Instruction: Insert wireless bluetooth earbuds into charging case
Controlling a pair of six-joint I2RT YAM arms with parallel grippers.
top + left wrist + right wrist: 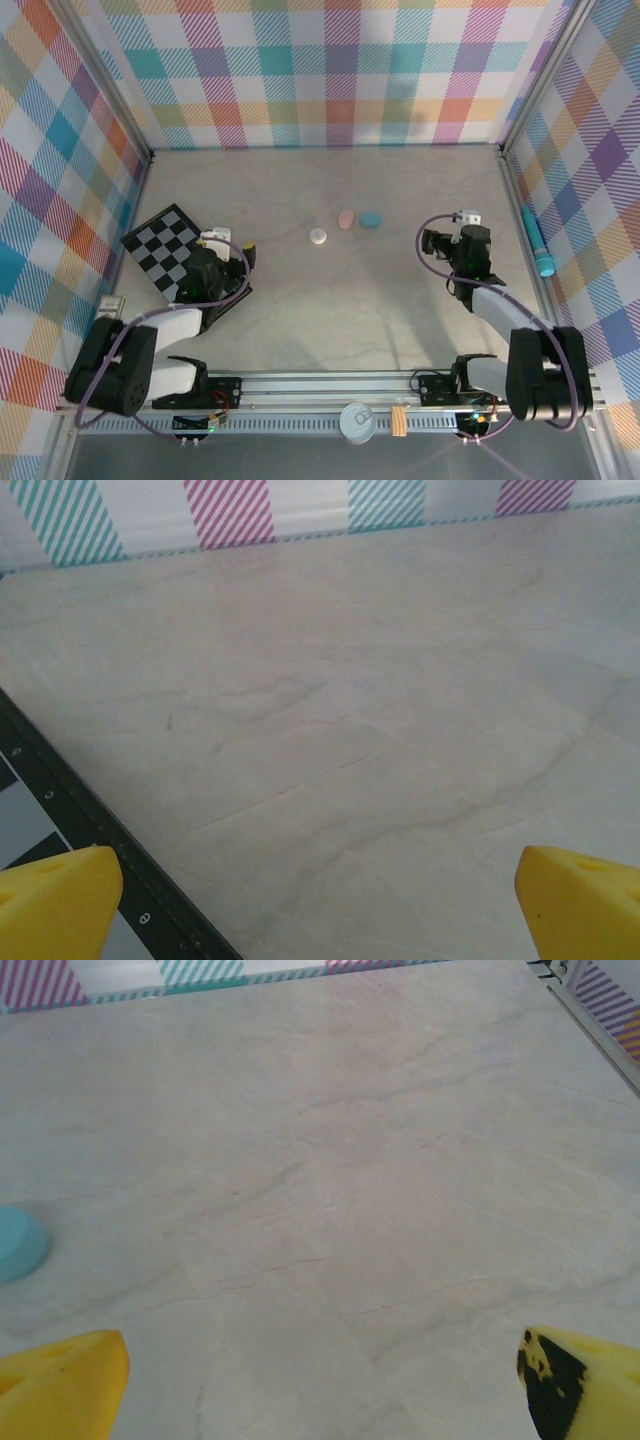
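The left tool (320, 915) stands wide open with nothing between its yellow fingertips (55, 900), which sit at the two lower corners of the left wrist frame over bare, pale, marbled surface (330, 710). From above, the left tool (232, 243) lies in the left half of the frame, at the right edge of a black-and-white checkerboard (162, 245), whose dark rim crosses the lower left of the wrist frame. The right tool (320, 1385) is spread just as wide and grips nothing; its fingertips (60, 1380) frame bare surface, and the blue case (20, 1242) shows at the left edge. In the top view the right tool (458, 218) sits right of centre, apart from the cases. Three pebble-shaped cases rest near the middle of the surface (330, 310): a white case (318, 237) to the left, a pinkish case (346, 219) just up and right of it, and the blue case (371, 219) close beside the pinkish one. The earbuds are too small to tell. A teal pen-like stick (540, 245) lies along the right wall.
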